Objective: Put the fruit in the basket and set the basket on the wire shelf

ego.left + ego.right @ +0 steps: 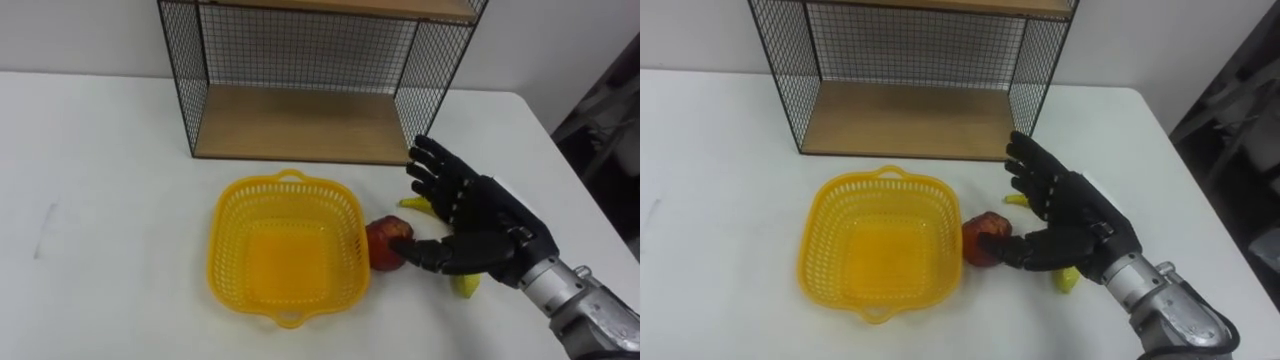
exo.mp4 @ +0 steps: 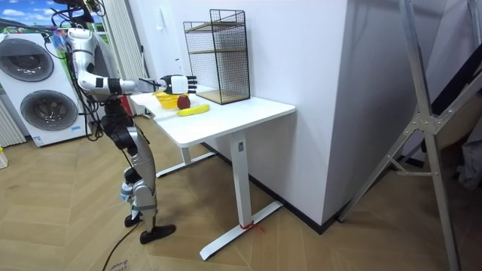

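Note:
An empty yellow plastic basket (image 1: 285,260) sits on the white table (image 1: 100,200) in front of the wire shelf (image 1: 300,125). Just right of the basket lies a red apple (image 1: 383,243). My right hand (image 1: 478,225) hovers beside the apple, open with fingers spread, and its thumb tip reaches the fruit's right side. A yellow banana (image 1: 465,285) lies under the hand, with only its two ends showing. In the room view the hand (image 2: 177,83) reaches over the table near the basket (image 2: 167,98).
The wire shelf has a wooden bottom board and a second board higher up, and stands against the wall. The table's right edge (image 1: 560,140) is close to my right arm. Washing machines (image 2: 38,83) stand behind me in the room view.

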